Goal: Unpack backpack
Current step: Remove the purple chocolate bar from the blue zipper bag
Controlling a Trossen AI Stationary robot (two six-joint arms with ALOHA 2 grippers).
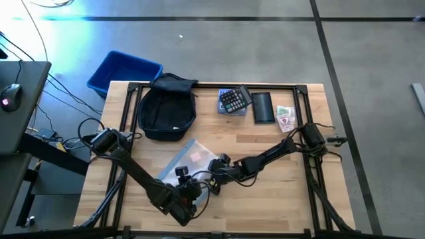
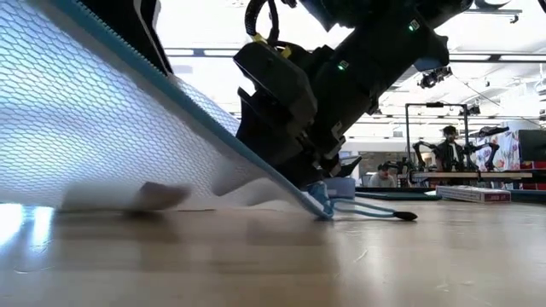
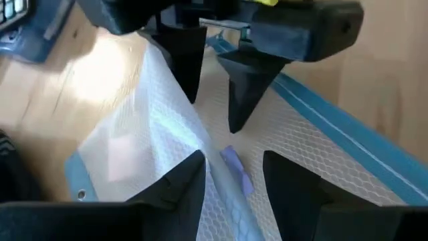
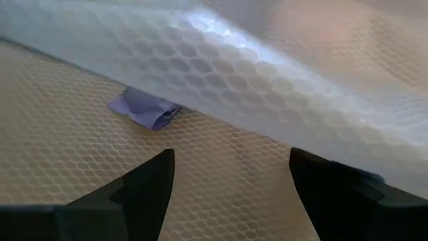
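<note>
Left claw point(image 1: 188, 192): I had it near the front of the surface point(image 1: 265, 206), over one end of the mesh pouch point(image 1: 192, 158); its fingers point(image 3: 180, 184) stood parted either side of the pouch's zip edge, gripping nothing that I could see.
Right claw point(image 1: 219, 167): I had it facing the left one across the same pouch, fingers point(image 4: 150, 184) spread wide above the mesh, nothing held.
Pouch: it was white mesh with a blue zip border, one edge raised off the wood in the low view point(image 2: 102, 119), a small purple scrap point(image 4: 144, 109) lying on it.
Step in hand: I judged this to be setting an unpacked item down and letting go of it.
Next move: I reckoned the right claw needed to close on the pouch.
Backpack: it was dark, soft and rounded, lying at the back left of the surface, well apart from both claws, beside a blue bin point(image 1: 123, 72) off the surface's corner. Whether anything was left inside, I could not tell.
</note>
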